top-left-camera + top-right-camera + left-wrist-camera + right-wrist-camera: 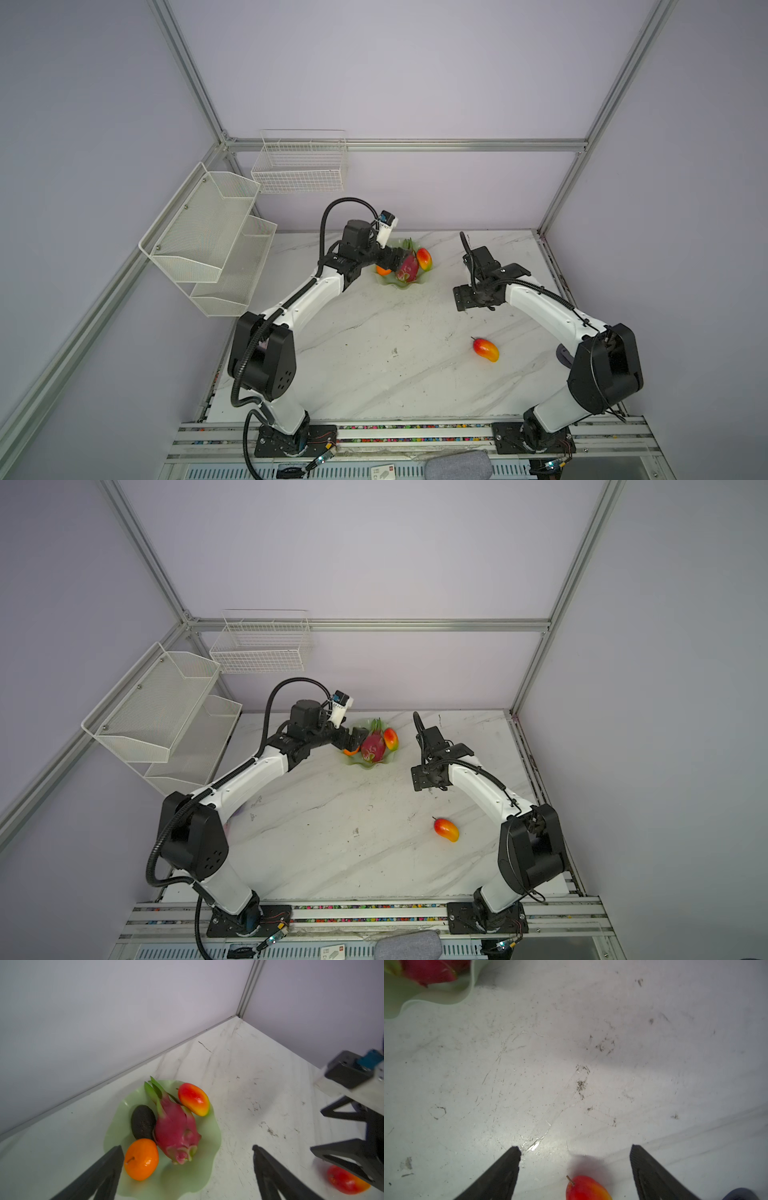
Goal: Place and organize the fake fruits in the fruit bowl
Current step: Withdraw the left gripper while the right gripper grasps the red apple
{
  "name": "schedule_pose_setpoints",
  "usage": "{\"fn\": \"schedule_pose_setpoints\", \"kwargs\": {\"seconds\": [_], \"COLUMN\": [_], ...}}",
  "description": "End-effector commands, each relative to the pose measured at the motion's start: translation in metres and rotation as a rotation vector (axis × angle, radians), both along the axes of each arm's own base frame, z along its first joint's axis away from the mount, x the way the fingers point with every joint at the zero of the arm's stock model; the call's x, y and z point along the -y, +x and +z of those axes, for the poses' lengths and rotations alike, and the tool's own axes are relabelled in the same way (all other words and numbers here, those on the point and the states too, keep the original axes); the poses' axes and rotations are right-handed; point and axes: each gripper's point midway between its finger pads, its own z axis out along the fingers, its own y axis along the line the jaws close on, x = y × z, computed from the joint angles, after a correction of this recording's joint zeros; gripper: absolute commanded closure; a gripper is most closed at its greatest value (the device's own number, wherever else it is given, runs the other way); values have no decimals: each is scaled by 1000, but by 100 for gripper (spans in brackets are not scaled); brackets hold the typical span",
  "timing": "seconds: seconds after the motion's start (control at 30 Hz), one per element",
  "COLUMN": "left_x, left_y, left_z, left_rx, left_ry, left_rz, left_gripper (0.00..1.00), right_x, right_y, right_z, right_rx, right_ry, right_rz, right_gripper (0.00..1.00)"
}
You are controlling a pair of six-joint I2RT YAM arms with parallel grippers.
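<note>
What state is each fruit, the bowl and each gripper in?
Bowl: upright, holds four fruits.
Dragon fruit: in bowl.
Orange: in bowl.
Avocado: in bowl.
Far mango: in bowl.
Near mango: on table, outside bowl.
Left gripper: open, empty.
Right gripper: open, empty.

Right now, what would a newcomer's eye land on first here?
The green bowl near the back edge of the table, holding a pink dragon fruit, orange, avocado and mango, with the left gripper open over it. Then the lone mango lying on the table nearer the open right gripper.
</note>
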Motion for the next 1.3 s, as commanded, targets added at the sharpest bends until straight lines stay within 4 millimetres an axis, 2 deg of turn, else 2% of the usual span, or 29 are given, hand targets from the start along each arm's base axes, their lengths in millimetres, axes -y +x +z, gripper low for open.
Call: {"fn": "schedule_pose_setpoints", "kwargs": {"seconds": [0.0,0.03,0.1,0.2,0.3,0.37,0.47,0.63,0.8,0.97,1.17,1.27], "left_x": [12,14,15,14,9,6,6,8,2,1,-8,-15], "left_y": [-68,-87,-123,-162,-182,-190,-195,-193,-189,-185,-180,-177], "left_z": [-14,-13,-19,-31,-33,-36,-41,-43,-51,-49,-43,-42], "left_rx": [-82,-79,-97,-136,-141,-145,-149,-152,-147,-136,-90,-72], "left_ry": [-88,-99,-118,-159,-178,-178,-166,-157,-118,-111,-100,-85], "left_rz": [-85,-102,-127,-154,-167,-180,-192,-181,-151,-134,-85,-50], "left_gripper": [1,1,0,0,0,0,0,0,0,0,0,0], "right_x": [2,9,19,29,42,49,52,61,51,53,54,48], "right_y": [-5,-7,-32,-58,-89,-96,-104,-121,-117,-130,-135,-129], "right_z": [13,10,-9,-21,-30,-37,-49,-82,-84,-99,-110,-111], "right_rx": [-6,-6,-89,-136,-192,-204,-245,-400,-383,-426,-478,-459], "right_ry": [-176,-236,-319,-326,-343,-355,-354,-391,-358,-347,-347,-333], "right_rz": [292,341,519,560,650,623,621,653,667,673,674,675], "right_gripper": [12,11,11,10,10,10,11,14,15,19,30,35]}}
